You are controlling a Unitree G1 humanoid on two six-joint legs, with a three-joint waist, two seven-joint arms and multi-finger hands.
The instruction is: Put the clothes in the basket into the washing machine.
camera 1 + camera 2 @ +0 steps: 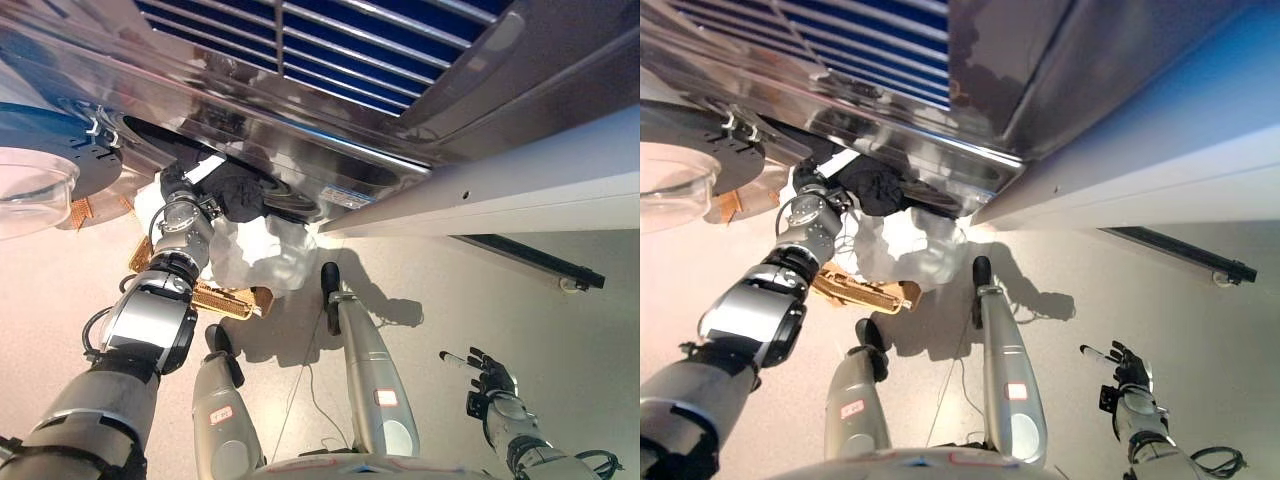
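The washing machine (330, 120) fills the top of the view, with its drum opening (160, 135) at the upper left. A dark garment (240, 190) sits at the lower rim of the opening. A white garment (265, 250) hangs below it, down over the wicker basket (225, 300) on the floor. My left hand (180, 188) is up at the opening, right against the dark garment; its fingers are lost in the dark cloth. My right hand (490, 385) hangs low at the right, fingers spread, holding nothing.
The washer's round glass door (35, 185) stands open at the far left. A dark bar with a caster wheel sticks out over the floor from under the white panel at the right. Pale floor (450, 300) lies between the basket and my right hand.
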